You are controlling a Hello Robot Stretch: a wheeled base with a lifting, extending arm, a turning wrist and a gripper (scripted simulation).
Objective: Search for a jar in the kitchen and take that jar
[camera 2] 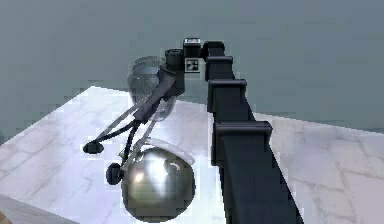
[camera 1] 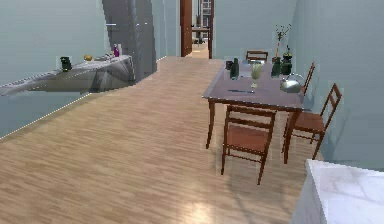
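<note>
In the arm side view the dark arm [camera 2: 245,140] reaches out over a white marble countertop [camera 2: 60,150]. My gripper [camera 2: 105,162] points down and to the view's left, its thin fingers [camera 2: 95,148] low over the marble. A clear, rounded glass vessel that looks like a jar [camera 2: 146,78] stands right behind the gripper's body. A shiny round metal pot [camera 2: 155,185] sits just below the fingers. The gripper holds nothing.
The forward view shows a wooden dining table [camera 1: 240,98] with several chairs, bottles, a glass and a metal kettle [camera 1: 291,85]. A grey counter [camera 1: 60,80] with small items runs along the left. Beyond are a fridge [camera 1: 130,30] and a doorway [camera 1: 197,28]. A white counter corner [camera 1: 340,195] is at bottom right.
</note>
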